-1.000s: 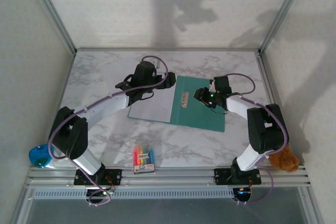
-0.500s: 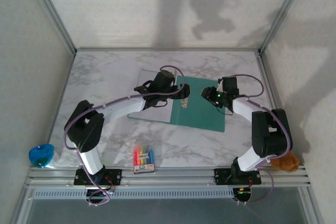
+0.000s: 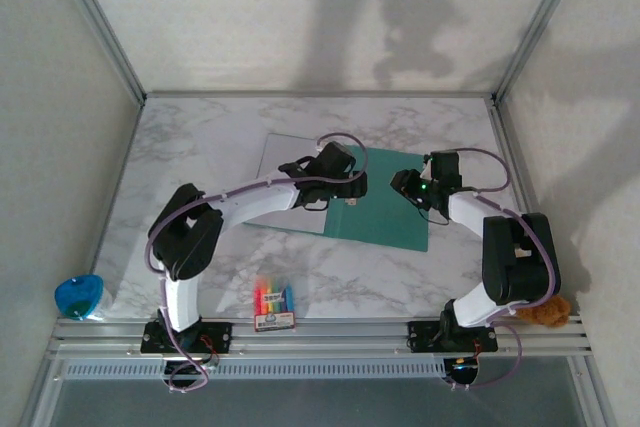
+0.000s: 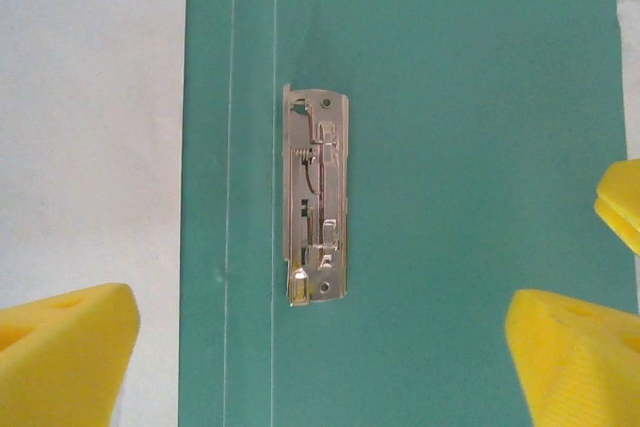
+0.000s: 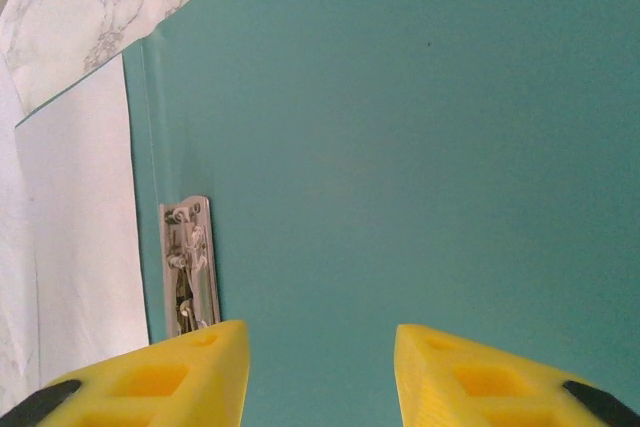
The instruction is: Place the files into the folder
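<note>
Swinging rightward over the last second, the left arm has left the white sheets and now reaches in a long, low stretch across the marble table (image 3: 180, 147), its left gripper (image 4: 320, 347) poised above the folder's spine. The right gripper (image 5: 320, 357) has drawn back a little toward the right side of the panel. The folder (image 4: 450, 97) lies open and flat, thin matte teal card with 2 pale creases along the spine and a shiny metal clip (image 4: 318, 199) (a narrow rectangular fastener with rivets at its corners) fixed just right of them. The files (image 4: 90, 117), smooth and pale, lie over the left panel beside the spine. The left fingers (image 4: 60, 352), blocky yellow wedges, stand wide apart with nothing between them. The right arm bends sharply at its elbow, and its yellow fingers are partly spread above bare teal, gripping nothing. A small colourful crayon box (image 3: 273, 305) sits near the front rail.
</note>
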